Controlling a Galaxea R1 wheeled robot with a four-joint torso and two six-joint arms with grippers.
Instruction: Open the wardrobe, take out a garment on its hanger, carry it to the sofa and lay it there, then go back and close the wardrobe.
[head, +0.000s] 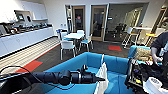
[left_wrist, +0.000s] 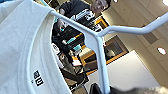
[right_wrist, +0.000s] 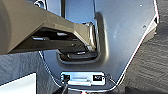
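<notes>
Your left tool (head: 103, 79) is clamped on the hanger (left_wrist: 100, 42), arm stretched out so the T-shirt (head: 102, 77) hangs clear above the sofa (head: 87, 61), ready to lay down. The right tool's state cannot be told. A person (head: 160, 47) stands beside the sofa.

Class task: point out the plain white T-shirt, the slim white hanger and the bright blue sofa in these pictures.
Plain white T-shirt (left_wrist: 17, 47): left wrist view, on the fabric beside the neckline.
Slim white hanger (left_wrist: 100, 52): left wrist view, on its upright stem.
Bright blue sofa (head: 93, 60): head view, on the backrest.
</notes>
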